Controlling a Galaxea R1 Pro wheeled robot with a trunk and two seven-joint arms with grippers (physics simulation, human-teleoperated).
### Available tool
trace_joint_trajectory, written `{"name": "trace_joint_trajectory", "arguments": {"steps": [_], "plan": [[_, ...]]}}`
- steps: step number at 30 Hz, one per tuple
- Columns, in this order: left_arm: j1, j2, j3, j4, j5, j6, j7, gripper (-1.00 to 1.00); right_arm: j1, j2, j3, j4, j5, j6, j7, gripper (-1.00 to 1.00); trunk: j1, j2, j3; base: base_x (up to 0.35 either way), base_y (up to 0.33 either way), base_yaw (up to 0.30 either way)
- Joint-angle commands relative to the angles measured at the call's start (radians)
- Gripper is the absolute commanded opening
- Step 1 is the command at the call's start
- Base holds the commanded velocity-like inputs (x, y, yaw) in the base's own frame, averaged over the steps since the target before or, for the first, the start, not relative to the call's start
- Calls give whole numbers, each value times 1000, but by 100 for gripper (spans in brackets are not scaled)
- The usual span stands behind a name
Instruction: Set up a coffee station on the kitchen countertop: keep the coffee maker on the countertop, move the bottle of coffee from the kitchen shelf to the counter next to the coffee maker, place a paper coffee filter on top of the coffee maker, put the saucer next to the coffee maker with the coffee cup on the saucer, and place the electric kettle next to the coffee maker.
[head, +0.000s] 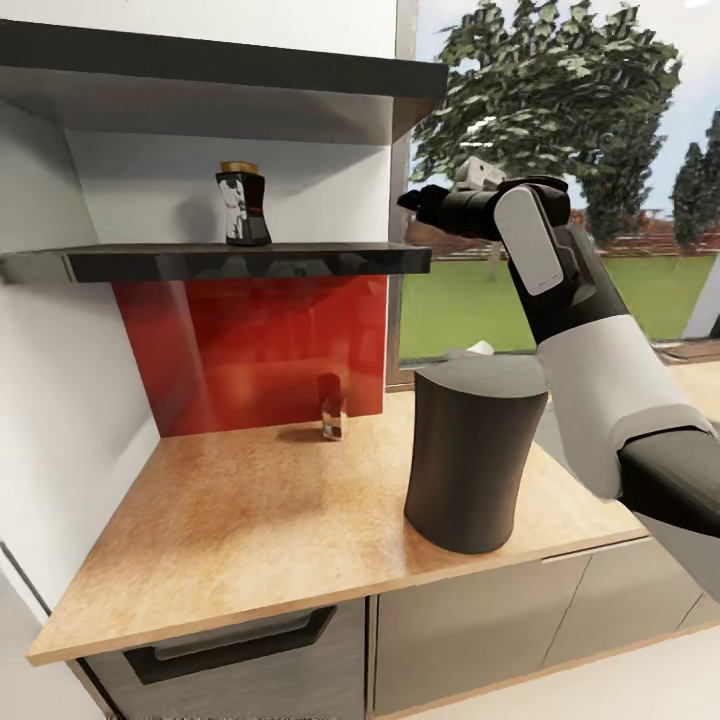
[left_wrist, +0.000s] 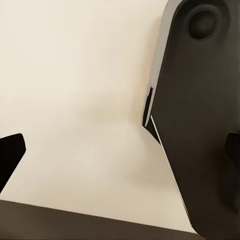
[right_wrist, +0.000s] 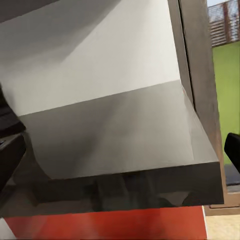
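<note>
Right gripper (head: 412, 200): raised beside the shelf's (head: 250, 262) right end, above the worktop (head: 250, 510); fingers seen wide apart in the wrist view, nothing held.
Bottle of coffee (head: 243, 205): stood upright on the shelf, well left of the gripper.
Coffee maker (head: 472, 450): set on the worktop, below the arm.

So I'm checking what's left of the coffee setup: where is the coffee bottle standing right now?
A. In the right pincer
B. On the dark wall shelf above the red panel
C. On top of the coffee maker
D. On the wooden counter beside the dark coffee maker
B: the coffee bottle stands upright on the dark shelf above the red panel, apart from the right pincer, which is raised at shelf height near the shelf's end.
</note>
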Motion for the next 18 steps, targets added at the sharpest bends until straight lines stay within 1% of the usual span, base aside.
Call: {"name": "trace_joint_trajectory", "arguments": {"steps": [1,10,15,18], "plan": [[-1,0,1,2,8,-3,1,100,-1,-1,1,-1,-11,2,-10,100,0,-1,-2,0,0,255],[0,2,1,9,9,2,1,100,-1,-1,1,-7,-9,2,-10,100,0,-1,-7,0,0,256],[0,2,0,10,9,2,1,100,-1,-1,1,-67,-9,2,-10,100,0,-1,-10,0,0,256],[1,2,0,11,9,1,1,100,-1,-2,1,-81,-9,2,-11,100,0,-1,-12,0,0,256]]}}
